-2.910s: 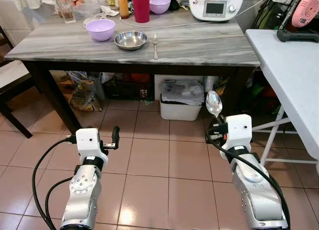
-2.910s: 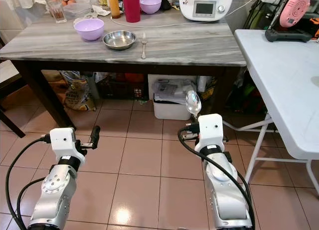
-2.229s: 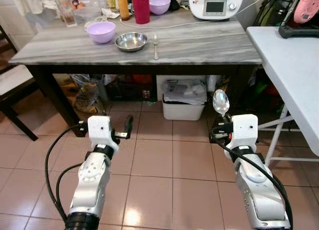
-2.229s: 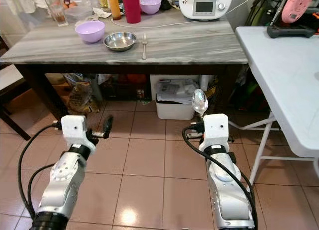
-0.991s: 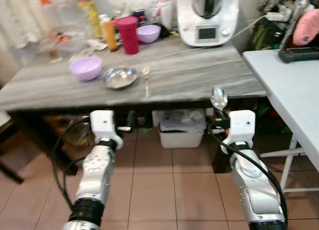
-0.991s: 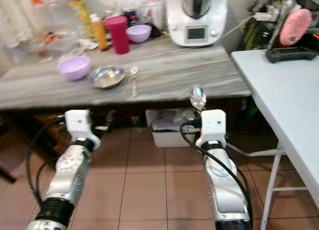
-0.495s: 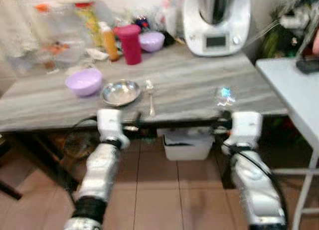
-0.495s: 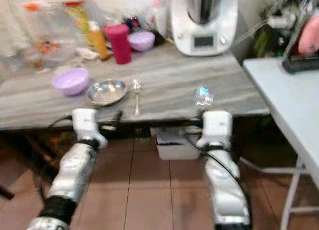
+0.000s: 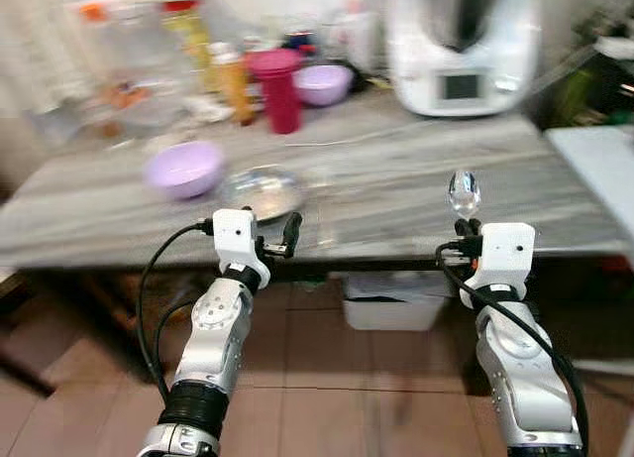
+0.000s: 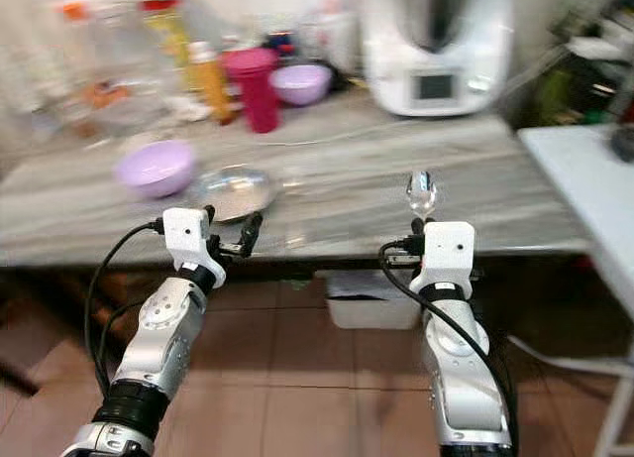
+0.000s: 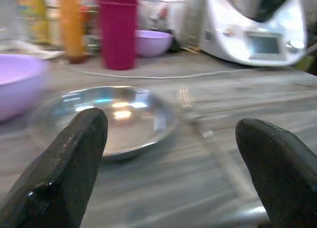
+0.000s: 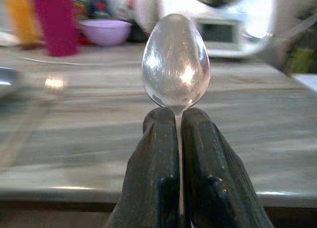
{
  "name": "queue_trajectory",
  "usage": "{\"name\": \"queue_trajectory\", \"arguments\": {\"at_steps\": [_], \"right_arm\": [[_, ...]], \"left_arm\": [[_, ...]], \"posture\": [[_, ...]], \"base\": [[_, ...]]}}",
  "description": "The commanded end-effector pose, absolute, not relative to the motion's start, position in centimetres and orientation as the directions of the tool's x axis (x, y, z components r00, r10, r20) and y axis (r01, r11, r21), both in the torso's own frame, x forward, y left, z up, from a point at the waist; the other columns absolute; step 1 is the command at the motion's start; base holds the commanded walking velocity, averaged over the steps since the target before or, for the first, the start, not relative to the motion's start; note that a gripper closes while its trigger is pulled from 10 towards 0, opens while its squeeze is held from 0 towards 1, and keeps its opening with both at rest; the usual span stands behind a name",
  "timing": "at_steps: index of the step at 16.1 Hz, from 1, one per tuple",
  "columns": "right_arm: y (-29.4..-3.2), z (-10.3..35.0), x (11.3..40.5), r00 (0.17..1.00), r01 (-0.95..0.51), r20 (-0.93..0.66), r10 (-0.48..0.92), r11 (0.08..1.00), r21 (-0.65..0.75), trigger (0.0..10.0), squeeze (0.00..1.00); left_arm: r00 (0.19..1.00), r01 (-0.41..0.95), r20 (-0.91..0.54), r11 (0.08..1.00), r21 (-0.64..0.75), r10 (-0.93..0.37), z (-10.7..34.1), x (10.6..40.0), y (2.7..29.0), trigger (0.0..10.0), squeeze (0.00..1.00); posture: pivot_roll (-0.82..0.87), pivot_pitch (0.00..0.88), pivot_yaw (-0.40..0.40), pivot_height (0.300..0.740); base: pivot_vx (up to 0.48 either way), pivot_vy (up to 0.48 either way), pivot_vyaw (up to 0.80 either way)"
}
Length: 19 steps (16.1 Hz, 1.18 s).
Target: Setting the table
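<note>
My right gripper [image 12: 176, 114] is shut on the handle of a metal spoon [image 12: 176, 60], which stands upright with its bowl on top [image 9: 463, 191], just in front of the grey marble table's front edge [image 9: 396, 170]. On the table to the left lies a shallow steel dish [image 9: 263, 191] with a lilac bowl [image 9: 185, 168] beside it. My left gripper [image 11: 171, 121] is open and holds nothing, level with the table edge and facing the steel dish [image 11: 106, 116]. A blurred fork [image 11: 185, 97] lies right of the dish.
At the back of the table stand a red cup [image 9: 280, 88], an orange bottle [image 9: 231, 82], a second lilac bowl [image 9: 327, 83] and a white kitchen machine [image 9: 464, 46] with its cable. A white folding table [image 9: 604, 155] is at the right. A white bin [image 9: 396, 303] sits under the table.
The camera has come closer to the table and swung a little, with motion blur. Both grippers now stand at the table's front edge. The spoon stays held.
</note>
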State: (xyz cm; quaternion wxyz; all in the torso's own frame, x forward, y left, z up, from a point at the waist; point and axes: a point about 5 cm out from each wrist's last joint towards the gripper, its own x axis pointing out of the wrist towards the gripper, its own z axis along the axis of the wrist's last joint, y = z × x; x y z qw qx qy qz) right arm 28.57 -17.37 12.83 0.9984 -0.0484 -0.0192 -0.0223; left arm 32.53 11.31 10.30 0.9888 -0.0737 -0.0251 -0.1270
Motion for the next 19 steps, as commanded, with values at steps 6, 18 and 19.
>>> {"name": "queue_trajectory", "arguments": {"at_steps": [6,18,19], "right_arm": [[-16.65,13.09,28.60,0.998,0.033,0.055,-0.029,0.996,-0.082,10.0,0.00],[-16.83,13.22,28.65,0.997,0.045,0.060,-0.040,0.996,-0.082,10.0,0.00],[-16.83,13.17,28.60,0.998,0.045,0.057,-0.041,0.996,-0.079,10.0,0.00]], "left_arm": [[0.971,0.237,0.049,0.962,-0.137,-0.232,9.80,32.30,12.08,10.0,0.00],[0.948,0.316,0.094,0.937,-0.151,-0.304,10.38,31.97,11.40,10.0,0.00],[0.948,0.316,0.093,0.937,-0.151,-0.305,10.34,31.94,11.39,10.0,0.00]], "posture": [[-0.29,0.019,0.108,0.740],[-0.29,0.015,0.108,0.740],[-0.29,0.017,0.109,0.740]], "base": [[0.000,0.199,0.00],[0.083,0.000,0.00],[0.274,0.000,0.00]]}}
